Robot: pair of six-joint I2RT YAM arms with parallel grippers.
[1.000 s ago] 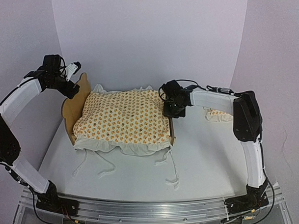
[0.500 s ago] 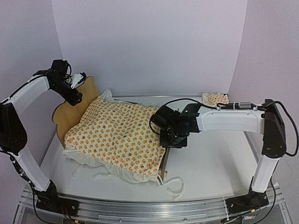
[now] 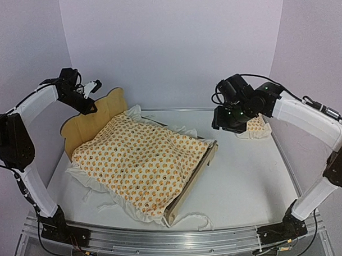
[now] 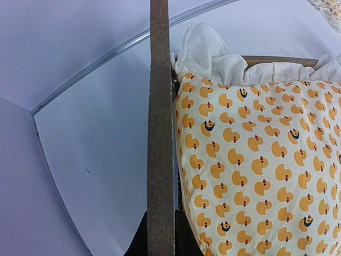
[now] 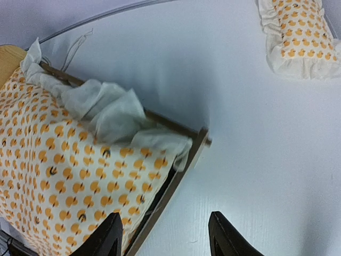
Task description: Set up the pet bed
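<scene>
Left gripper [image 3: 90, 105] is clamping the slanting pet bed [image 3: 106, 110] at its headboard [image 4: 161, 133]; right gripper [image 3: 230, 123] is hovering open, empty, right of the footboard [image 3: 192, 180]

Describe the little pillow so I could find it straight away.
Start at the wooden bed filling the left and middle of the white table. Look past its foot to the back right, where the pillow lies alone on the table. It shares the duck print and white frill of the mattress, but it is far smaller and lies off the bed.
</scene>
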